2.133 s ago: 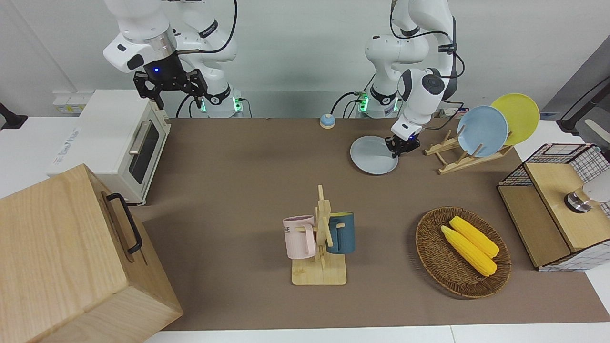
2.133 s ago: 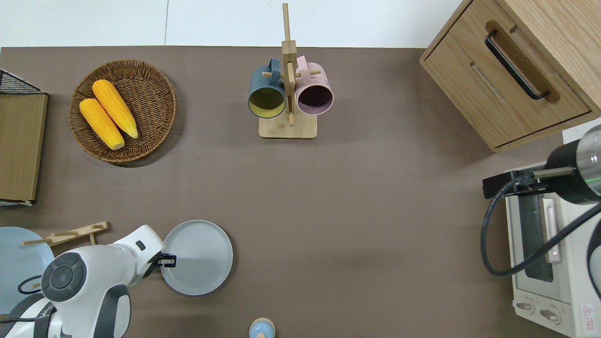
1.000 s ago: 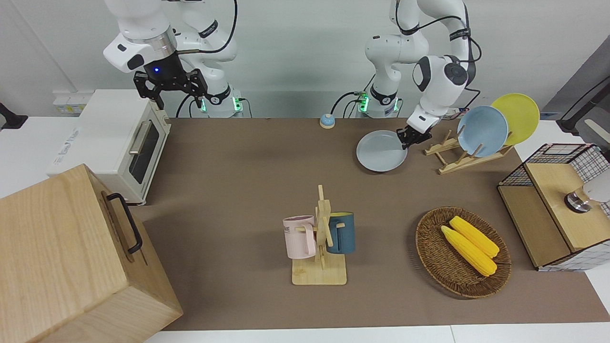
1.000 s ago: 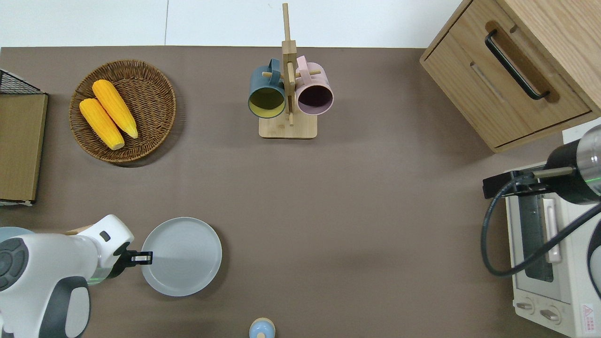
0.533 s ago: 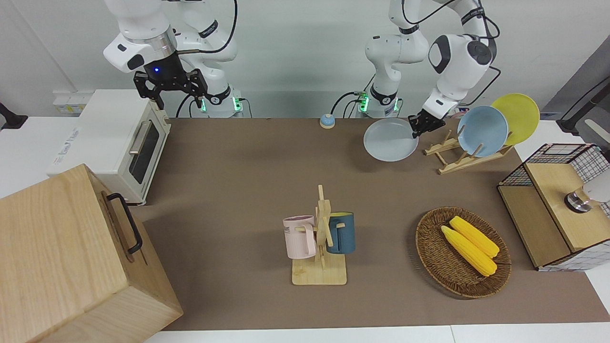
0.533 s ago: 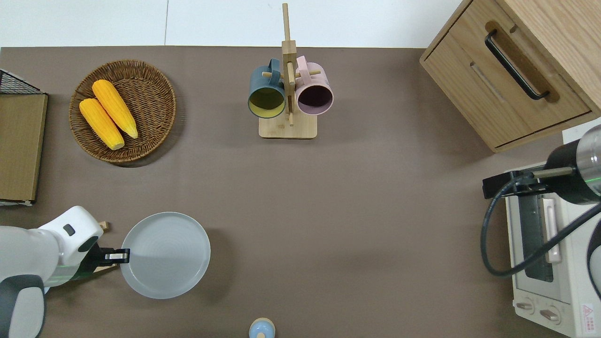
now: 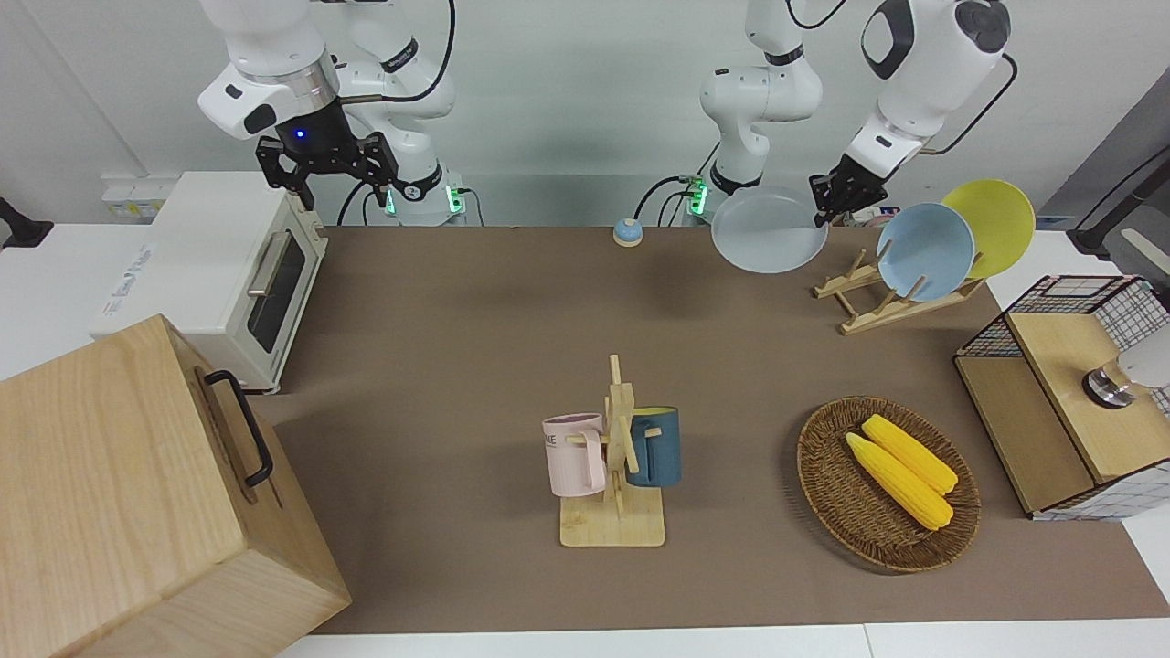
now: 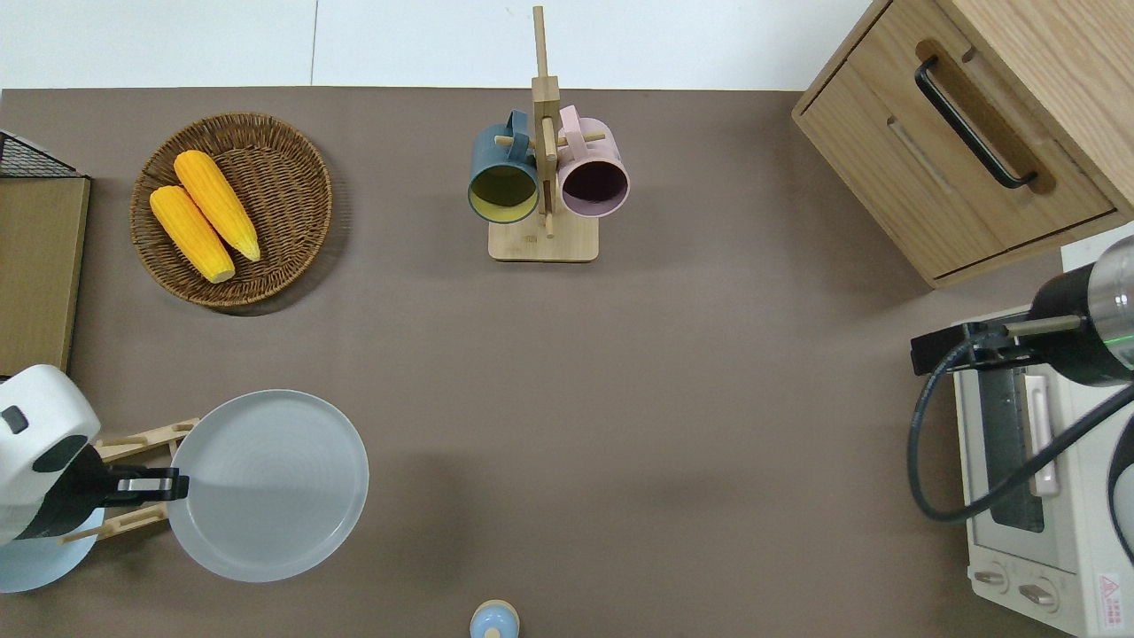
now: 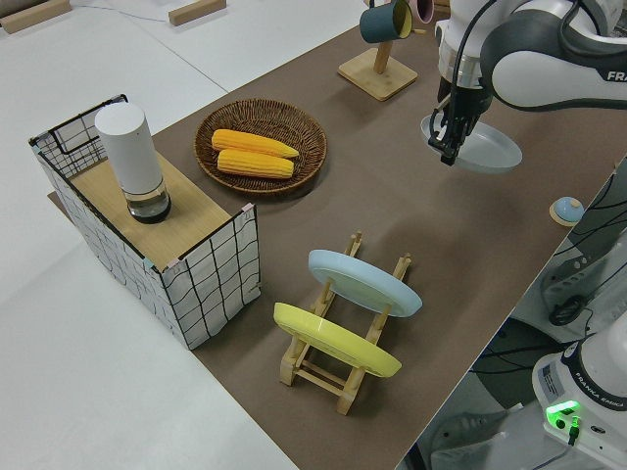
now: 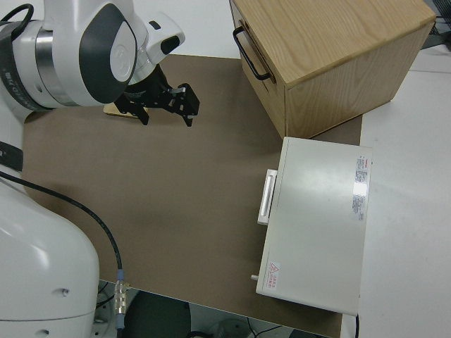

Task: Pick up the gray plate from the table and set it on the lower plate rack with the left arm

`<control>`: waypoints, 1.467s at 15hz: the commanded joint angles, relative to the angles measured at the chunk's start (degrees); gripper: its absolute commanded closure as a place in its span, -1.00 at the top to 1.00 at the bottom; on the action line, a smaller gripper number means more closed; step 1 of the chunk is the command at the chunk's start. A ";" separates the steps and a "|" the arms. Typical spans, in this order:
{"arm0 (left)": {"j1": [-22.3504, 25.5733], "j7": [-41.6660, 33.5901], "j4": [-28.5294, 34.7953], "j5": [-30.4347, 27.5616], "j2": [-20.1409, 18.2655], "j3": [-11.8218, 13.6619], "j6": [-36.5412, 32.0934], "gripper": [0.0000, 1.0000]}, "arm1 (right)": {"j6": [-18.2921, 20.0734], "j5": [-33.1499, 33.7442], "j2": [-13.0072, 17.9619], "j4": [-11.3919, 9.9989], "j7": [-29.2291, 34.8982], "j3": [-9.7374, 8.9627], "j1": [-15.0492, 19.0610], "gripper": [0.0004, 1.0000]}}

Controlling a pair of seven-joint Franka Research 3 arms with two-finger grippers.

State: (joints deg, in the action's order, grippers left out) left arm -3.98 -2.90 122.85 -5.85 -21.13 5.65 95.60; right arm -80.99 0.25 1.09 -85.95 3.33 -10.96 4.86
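The gray plate point(image 8: 268, 486) hangs in the air, held nearly level, over the tabletop point(image 8: 620, 399) close to the edge nearest the robots and toward the left arm's end. The left gripper point(image 8: 164, 484) pinches its rim at the side facing the plate rack point(image 7: 882, 292), one black finger lying across the rim in the overhead view; the lower finger is hidden under the plate. In the left side view the same gripper point(image 9: 448, 142) points down onto the plate point(image 9: 472, 144), whose shadow falls on the tabletop below.

The rack's empty lower pegs sit just beside the plate's rim in the overhead view, partly covered by the gripper and wrist. A sky-blue plate point(image 7: 925, 251) and a yellow plate point(image 7: 992, 224) lean in the rack's upper slots; from overhead only a sliver of the blue one point(image 8: 31, 556) shows at the frame's edge and the yellow one is cut off.

A small blue bell point(image 7: 627, 232) stands at the tabletop edge nearest the robots. Farther from them are a wicker basket point(image 7: 827, 493) with two corn cobs point(image 7: 900, 468) and a wooden mug stand point(image 7: 614, 493) carrying a pink mug point(image 7: 574, 454) and a dark blue mug point(image 7: 654, 445). A wire-sided box point(image 7: 1065, 393) sits at the left arm's end, a toaster oven point(image 7: 224, 274) and a wooden cabinet point(image 7: 137, 493) at the right arm's end.

The right arm is parked, its gripper point(image 7: 327, 169) spread open.
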 commanded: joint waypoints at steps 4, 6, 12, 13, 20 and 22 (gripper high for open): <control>0.02 -0.35 -8.48 -1.71 0.91 0.07 -7.60 -1.00 | 0.83 -0.43 0.14 0.35 0.01 -0.38 0.41 0.98; 0.03 0.17 -10.34 -3.81 1.09 0.15 -8.76 -1.00 | 0.83 -0.43 0.14 0.35 0.01 -0.38 0.41 0.98; -0.06 1.23 -14.47 0.12 1.44 -0.90 -9.99 -1.00 | 0.83 -0.43 0.14 0.35 0.01 -0.38 0.41 0.98; -0.50 1.58 -14.56 2.14 1.44 -1.07 -9.99 -1.00 | 0.83 -0.43 0.14 0.35 -0.08 -0.38 0.41 0.97; -0.50 6.14 -14.39 16.82 1.96 -5.03 -10.86 -1.00 | 0.83 -0.43 0.14 0.35 0.01 -0.38 0.41 0.97; -0.50 6.59 -14.39 22.61 2.75 -5.73 -12.27 -1.00 | 0.83 -0.43 0.14 0.35 0.01 -0.29 0.41 0.98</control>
State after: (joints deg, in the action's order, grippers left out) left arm -4.11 1.78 109.93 9.93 -20.20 0.60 86.14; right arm -80.99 0.25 1.09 -85.95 3.33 -10.96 4.86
